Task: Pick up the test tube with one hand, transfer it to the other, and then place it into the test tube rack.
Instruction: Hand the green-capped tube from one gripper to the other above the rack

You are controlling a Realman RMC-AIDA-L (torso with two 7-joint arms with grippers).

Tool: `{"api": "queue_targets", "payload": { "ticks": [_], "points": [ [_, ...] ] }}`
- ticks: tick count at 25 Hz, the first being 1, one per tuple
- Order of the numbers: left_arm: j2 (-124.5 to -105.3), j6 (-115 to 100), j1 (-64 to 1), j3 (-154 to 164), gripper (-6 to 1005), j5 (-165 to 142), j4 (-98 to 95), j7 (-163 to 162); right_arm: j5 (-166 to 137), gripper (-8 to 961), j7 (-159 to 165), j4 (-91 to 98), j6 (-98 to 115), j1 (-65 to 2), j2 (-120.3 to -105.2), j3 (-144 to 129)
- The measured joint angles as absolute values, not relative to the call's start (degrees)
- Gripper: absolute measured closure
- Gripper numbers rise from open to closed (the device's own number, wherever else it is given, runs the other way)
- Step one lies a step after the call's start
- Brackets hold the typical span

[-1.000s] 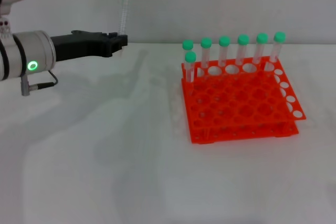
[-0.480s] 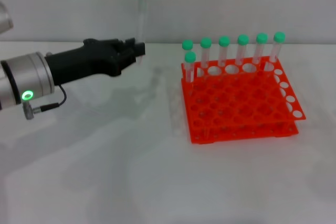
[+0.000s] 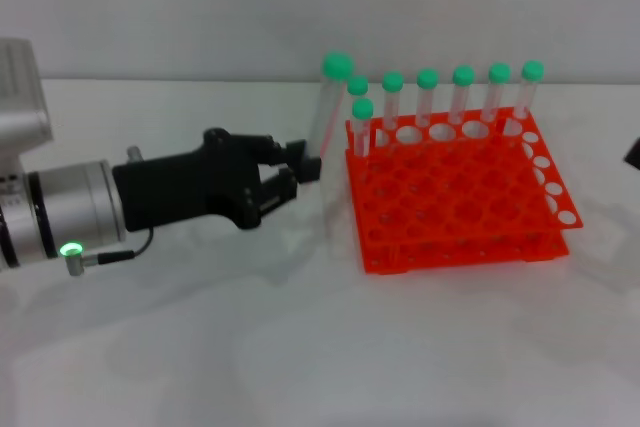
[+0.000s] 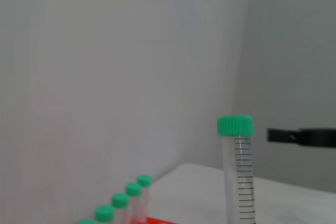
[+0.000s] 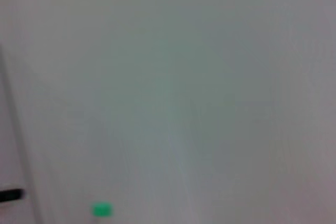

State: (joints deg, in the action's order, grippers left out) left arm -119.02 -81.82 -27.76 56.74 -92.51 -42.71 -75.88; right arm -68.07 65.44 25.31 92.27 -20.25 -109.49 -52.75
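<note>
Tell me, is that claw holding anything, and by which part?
Yes. The left claw pinches the test tube near its lower end, cap up, beside the rack.

White table (image 3: pixel 300 347), grey wall (image 3: pixel 300 7) (plain)

Test tube (image 3: pixel 325 112): clear, smooth plastic with printed black graduations, topped by a ribbed, matt green plastic cap (image 4: pixel 235 125). Test tube rack (image 3: pixel 455 192): bright orange-red moulded plastic, smooth with a slight sheen. Left gripper (image 3: pixel 300 172): matt black plastic housing. Forearm (image 3: pixel 60 212): brushed silver-grey metal, satin finish. Table (image 3: pixel 300 347): white, smooth, faintly reflective surface.
</note>
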Motion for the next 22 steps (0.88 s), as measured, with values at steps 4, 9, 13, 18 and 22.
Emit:
{"api": "queue_targets", "payload": {
  "ticks": [4, 9, 13, 18, 22],
  "points": [
    [-119.0, -82.0, -27.8, 60.2, 806, -92.6, -42.2, -74.4, -71.6, 76, 68.2, 25.4, 95.1, -23.3, -110.15, -53.3],
    [-119.0, -81.6, -28.5, 64.4, 806, -92.6, -42.2, -73.8, -72.4, 76, 69.8, 25.4, 95.6, -27.0, -111.33, -57.8],
    [-119.15, -81.4, -29.2, 66.4, 806, -92.1, -42.2, -73.2, -72.4, 77, 70.0, 25.4, 95.3, -29.3, -112.66, -60.6],
    [-119.35, -81.4, -30.1, 68.0, 806, -91.9, -42.5, -73.0, -72.9, 77, 70.0, 25.5, 94.3, -31.0, -113.91, -61.7],
    [-119.44, -81.4, -30.7, 68.0, 807, -91.6, -42.5, -72.9, -73.1, 78, 69.9, 25.5, 93.0, -31.2, -114.57, -62.1]
  ]
}}
